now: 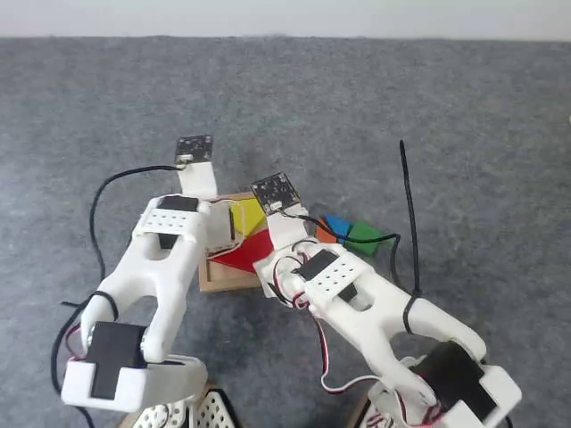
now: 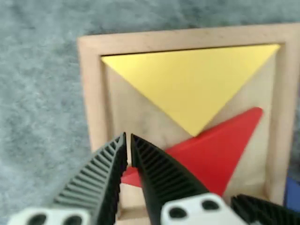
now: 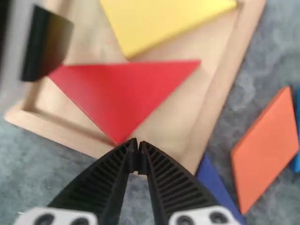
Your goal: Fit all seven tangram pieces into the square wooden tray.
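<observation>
The square wooden tray point(image 2: 91, 93) point(image 3: 225, 89) point(image 1: 219, 278) holds a yellow triangle point(image 2: 192, 77) point(image 3: 159, 18) point(image 1: 248, 214) along one side and a red triangle point(image 2: 215, 150) point(image 3: 122, 93) point(image 1: 252, 250) lying askew beside it. My left gripper point(image 2: 127, 138) point(image 1: 225, 227) hovers shut over the tray near the red piece's corner, holding nothing. My right gripper point(image 3: 137, 143) point(image 1: 275, 259) is shut too, its tips at the tray's rim where the red triangle's point reaches. An orange piece point(image 3: 265, 159) point(image 1: 325, 234), a blue piece point(image 3: 215, 185) point(image 1: 338, 223) and a green piece point(image 1: 366, 237) lie on the carpet beside the tray.
Grey carpet point(image 1: 401, 107) covers the whole table. A black cable point(image 1: 409, 205) rises by the right arm, and another loops around the left arm point(image 1: 107, 187). Both arms crowd over the tray and hide much of it from above.
</observation>
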